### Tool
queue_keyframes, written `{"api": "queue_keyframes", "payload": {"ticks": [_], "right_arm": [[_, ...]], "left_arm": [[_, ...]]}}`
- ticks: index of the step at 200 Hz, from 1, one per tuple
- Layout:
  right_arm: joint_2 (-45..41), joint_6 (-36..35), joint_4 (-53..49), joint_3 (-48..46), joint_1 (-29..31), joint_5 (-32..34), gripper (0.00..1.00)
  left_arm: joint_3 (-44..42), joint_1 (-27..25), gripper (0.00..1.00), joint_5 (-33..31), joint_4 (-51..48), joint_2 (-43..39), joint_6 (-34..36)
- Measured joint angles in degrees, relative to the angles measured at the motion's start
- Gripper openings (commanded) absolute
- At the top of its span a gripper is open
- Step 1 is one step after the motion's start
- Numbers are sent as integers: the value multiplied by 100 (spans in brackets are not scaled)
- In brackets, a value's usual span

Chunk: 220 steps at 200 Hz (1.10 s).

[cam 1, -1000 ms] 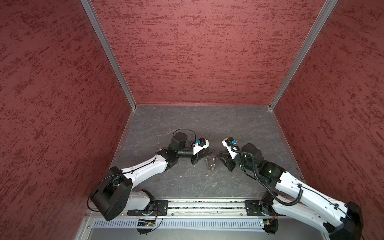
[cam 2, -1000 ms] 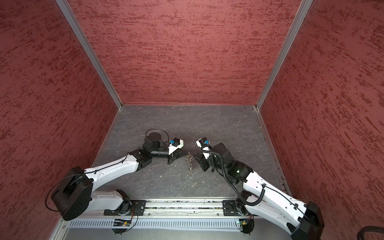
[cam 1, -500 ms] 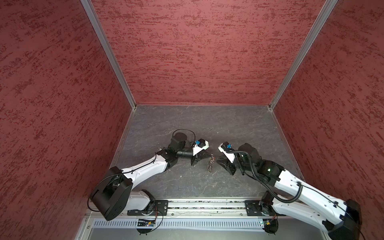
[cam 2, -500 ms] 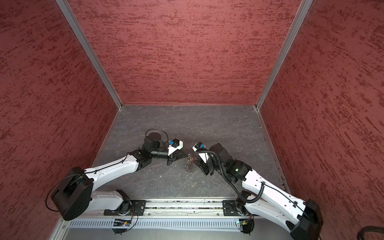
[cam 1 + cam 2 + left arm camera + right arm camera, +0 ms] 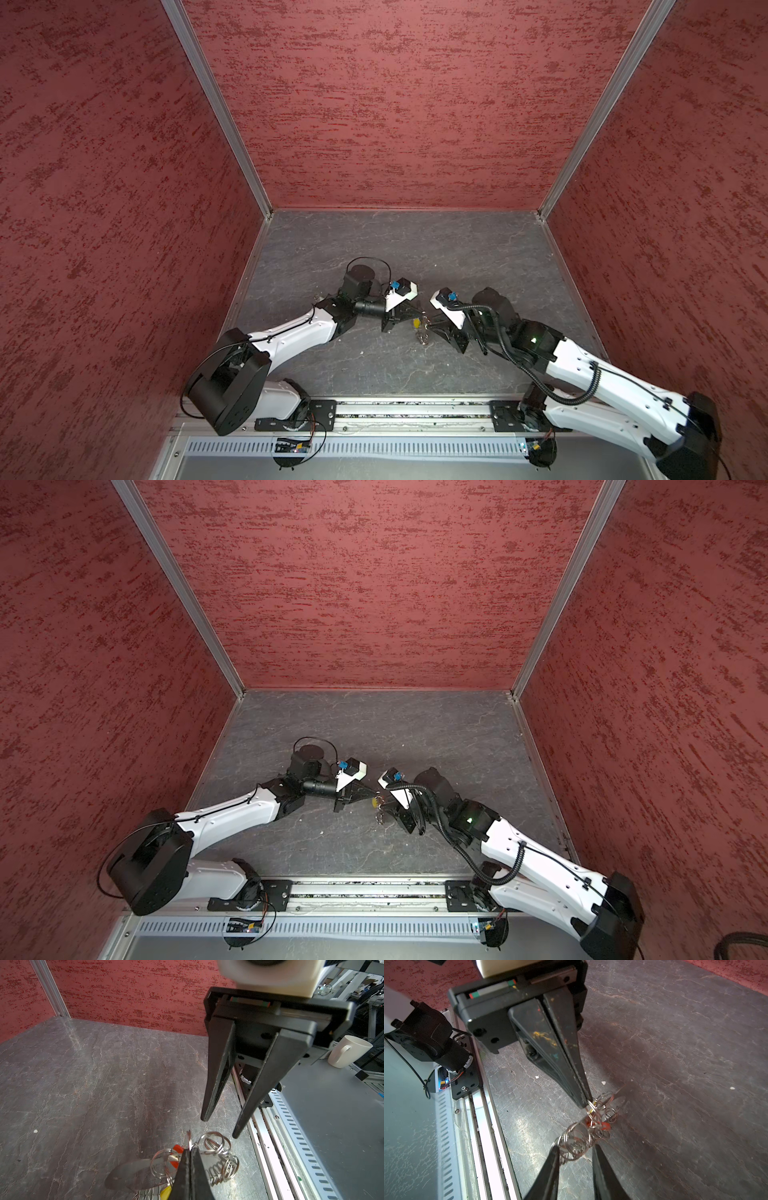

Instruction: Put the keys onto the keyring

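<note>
Near table's front edge: we saw keyring bunched with red key, yellow key.
Left gripper: clamped on a ring.
Right gripper: narrowly parted, gripping nothing.

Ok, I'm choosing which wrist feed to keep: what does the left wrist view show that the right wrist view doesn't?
Only the left wrist view: a white mug beyond the table, and the right gripper seen whole, open above the keyring. Only the right wrist view: the left gripper seen whole, shut on one of the rings, plus the left arm's base. Both: the keyring, the red key among its rings, the grey table.
</note>
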Motion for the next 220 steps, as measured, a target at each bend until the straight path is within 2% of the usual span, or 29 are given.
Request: {"api": "queue_keyframes", "payload": {"ticks": [43,64,93,156,220], "right_arm": [[81,-94,4,0,66,48,28],[85,-127,-2,7,83,195,24],[157,-144,-76,208,96,426,23],[197,-208,-140,280,122,741,26],[109,-348,-402,332,144,621,31]], "left_arm": [[0,0,0,37,0,0,-22],[0,0,0,55,0,0,-22],[0,13,0,61,0,0,-22],[0,13,0,103,-2,0,-22],[0,13,0,116,-13,0,-22]]}}
